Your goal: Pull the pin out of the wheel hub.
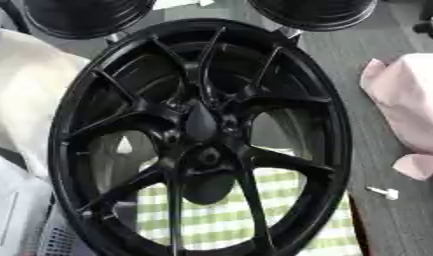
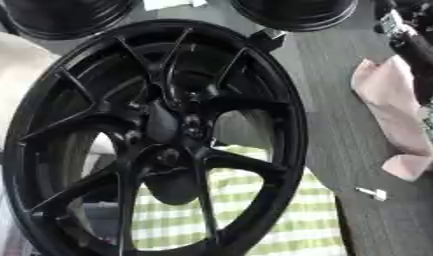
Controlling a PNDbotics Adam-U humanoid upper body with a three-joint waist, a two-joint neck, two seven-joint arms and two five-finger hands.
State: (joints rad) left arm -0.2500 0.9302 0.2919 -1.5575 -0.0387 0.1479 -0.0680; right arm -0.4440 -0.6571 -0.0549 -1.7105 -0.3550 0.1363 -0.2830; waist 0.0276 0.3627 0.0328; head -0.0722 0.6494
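Wheel hub (image 1: 202,140), glossy black with thin paired spokes, fills most of both views; it lies face up, its lower rim over a green-and-white checked cloth (image 1: 228,220) that shows through the spoke gaps. At its centre sits a dark rounded cap with small bolt holes round it; whether a pin still sits in any of them cannot be told. Behind it, at the top edge, two more black wheels (image 1: 311,12) show in part. A grey bench (image 1: 377,150) runs down the right side. On it lies a crumpled pink cloth (image 1: 408,110), and on the left a cream-white cloth (image 1: 27,100) lies behind the rim. Near the pink cloth's lower end, well apart from the hub, a small white pin (image 1: 383,192) lies flat on the bench. No robot hand can be made out for certain in either view, so its state cannot be told.
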